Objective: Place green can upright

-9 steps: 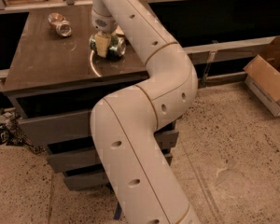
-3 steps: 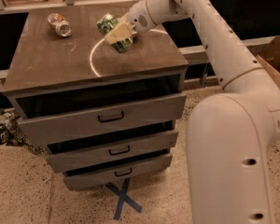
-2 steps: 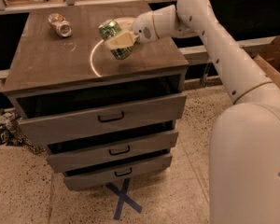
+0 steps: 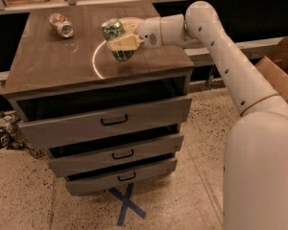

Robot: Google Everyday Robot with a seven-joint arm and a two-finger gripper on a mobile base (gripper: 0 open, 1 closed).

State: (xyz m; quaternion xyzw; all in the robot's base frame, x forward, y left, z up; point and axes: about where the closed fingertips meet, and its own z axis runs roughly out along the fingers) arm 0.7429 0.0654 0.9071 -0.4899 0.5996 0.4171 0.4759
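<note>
Item: green can point(image 4: 113, 28), small drinks can, mottled green-and-white body, silver ends. Location: held over the middle of the cabinet top point(image 4: 48, 63), near upright with a slight lean, its lower end close to the wood; whether it touches cannot be told. Holder: gripper point(image 4: 119, 43), reaching in from the right, its two pale fingers clamped across the can's middle. Handling, as judged: thin metal, probably light and easily dented, with a smooth, slippery wall, so a firm but not crushing hold at mid-body suits it. The narrow base will tip if set down off level. Also present: a brownish can point(image 4: 61, 25) lying on its side at the back left, well apart; three drawers point(image 4: 110, 121) standing ajar.
</note>
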